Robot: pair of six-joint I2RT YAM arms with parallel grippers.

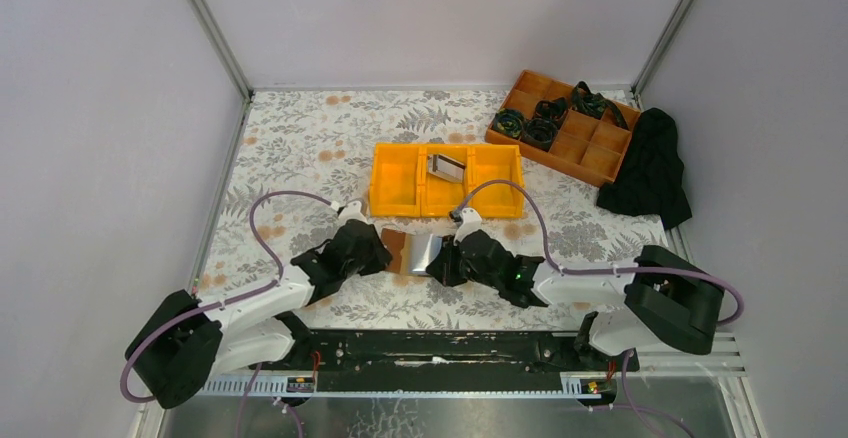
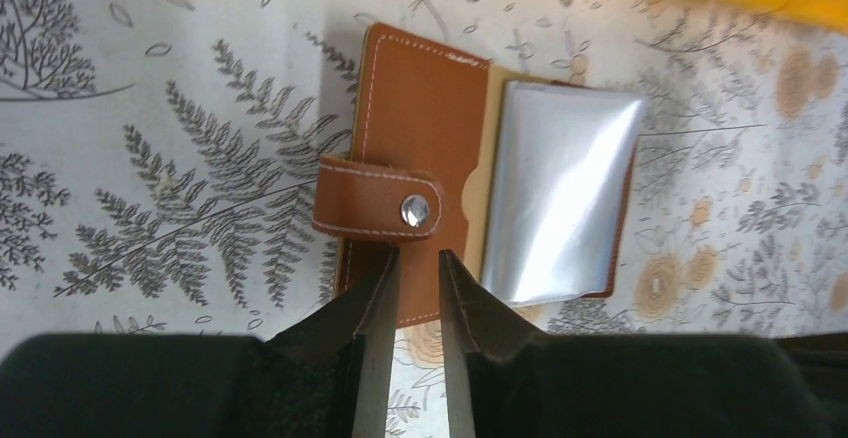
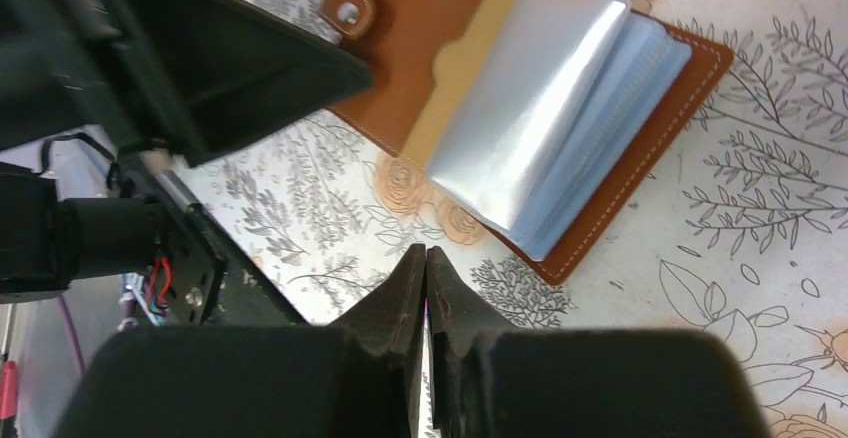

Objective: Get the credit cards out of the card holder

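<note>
1. One credit card (image 1: 445, 167), a thin silvery-grey rectangle with a dark edge, lies in the middle compartment of a yellow plastic bin (image 1: 447, 145).
2. Just nearer, the card holder (image 2: 420, 118) lies open on the counter (image 1: 300, 138). It is smooth tan leather with pale stitching, and a strap (image 2: 380, 198) with a metal snap is folded across it.
3. Glossy, translucent plastic sleeves (image 2: 560, 198) fan up from its right half. Whether they hold cards cannot be told.
4. The left claw (image 2: 415, 258) hovers over the holder's near edge with its tips slightly apart; contact with the leather is unclear.
5. The right claw (image 3: 426, 258) is pressed together on nothing, just beside the holder's stitched corner.
6. A compartmented wooden tray (image 1: 600, 153) and a crumpled black cloth (image 1: 650, 168) sit at the far right.
</note>
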